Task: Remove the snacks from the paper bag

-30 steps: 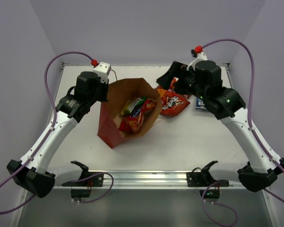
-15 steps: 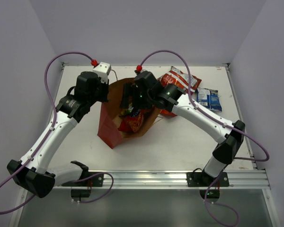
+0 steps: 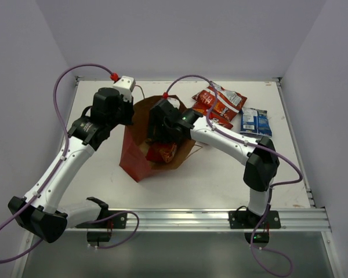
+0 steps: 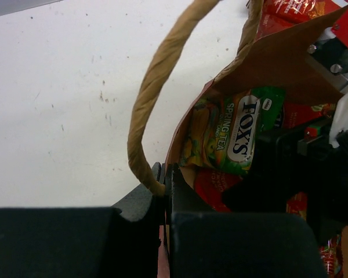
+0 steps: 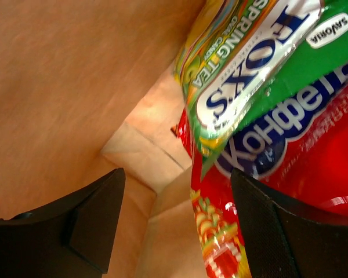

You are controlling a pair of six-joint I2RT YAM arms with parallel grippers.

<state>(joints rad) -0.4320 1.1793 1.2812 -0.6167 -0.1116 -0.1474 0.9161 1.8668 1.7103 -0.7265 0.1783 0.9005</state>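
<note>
The red-brown paper bag (image 3: 136, 159) lies open at table centre-left. My left gripper (image 4: 164, 179) is shut on its rim beside a tan cord handle (image 4: 156, 87). My right gripper (image 5: 177, 223) is open, inside the bag's mouth (image 3: 162, 124). Ahead of its fingers lie a green-yellow snack bag (image 5: 243, 75) and a red snack bag (image 5: 290, 191); both also show in the left wrist view, the green-yellow one (image 4: 226, 133) above the red one (image 4: 211, 184). Two red/orange chip bags (image 3: 219, 105) and a blue-white bag (image 3: 255, 121) lie on the table at the far right.
The white table (image 3: 232, 168) has walls close on three sides. A metal rail (image 3: 180, 219) with both arm bases runs along the near edge.
My right arm has swung left from the snacks on the table and reached down into the bag's mouth. The left arm has kept its hold on the rim.
</note>
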